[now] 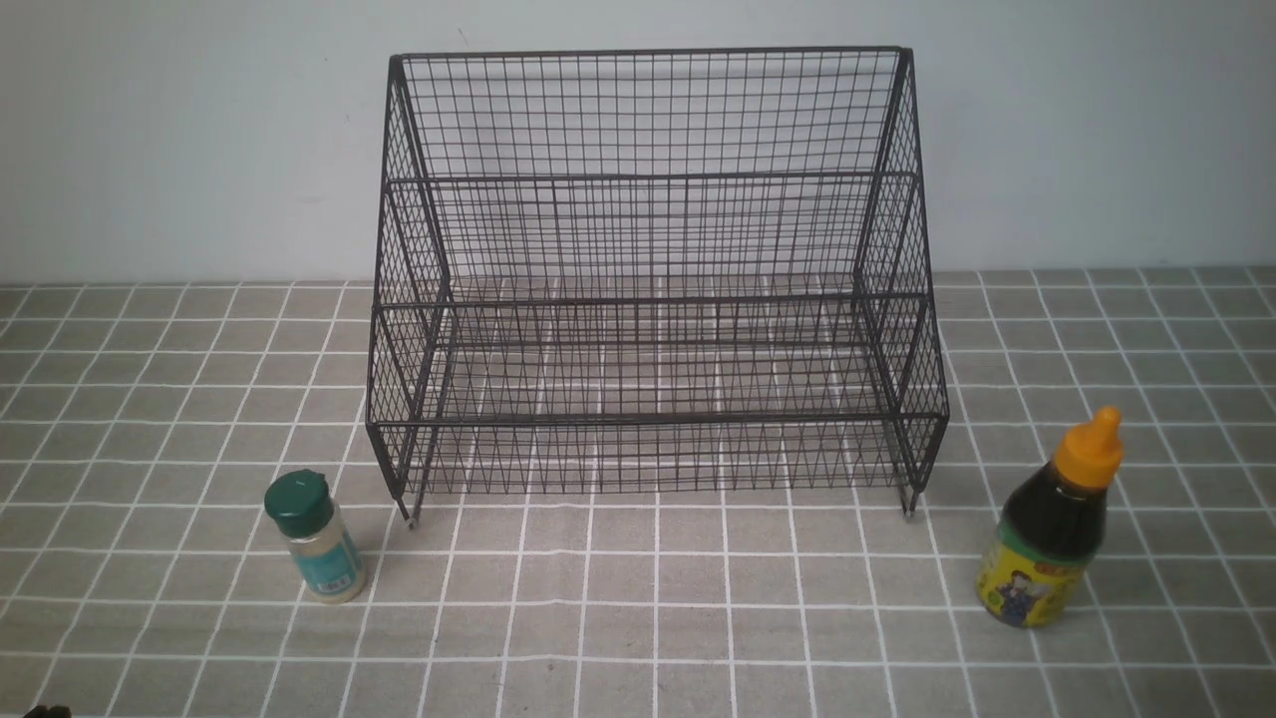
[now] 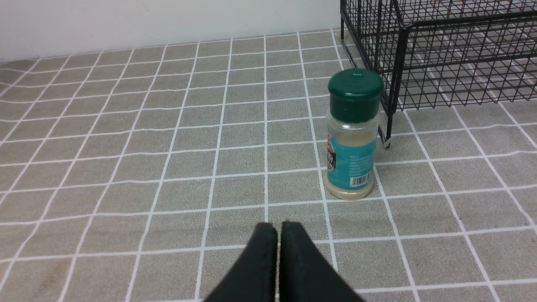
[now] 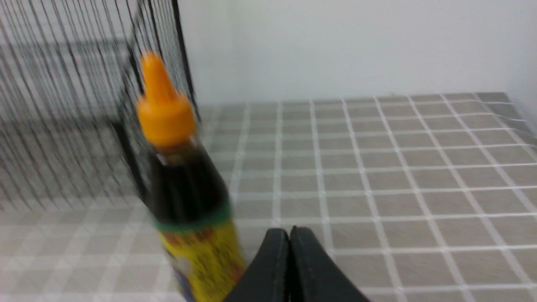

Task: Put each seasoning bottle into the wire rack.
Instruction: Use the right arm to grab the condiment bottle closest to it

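The black wire rack [image 1: 653,269] stands at the back middle of the tiled cloth, its shelves bare. A small clear shaker jar [image 1: 316,538] with green cap and teal label stands upright by the rack's front left foot. The dark-sauce bottle [image 1: 1055,524] with orange nozzle cap and yellow label stands upright off the rack's front right corner. In the left wrist view my left gripper [image 2: 278,226] is shut, short of the jar [image 2: 353,134], with nothing held. In the right wrist view my right gripper [image 3: 289,230] is shut and empty, close beside the sauce bottle [image 3: 188,197]. Neither gripper shows in the front view.
A pale wall runs behind the rack [image 2: 440,50]. The grey cloth with white grid lines [image 1: 638,618] covers the table; its right edge shows in the right wrist view [image 3: 520,109].
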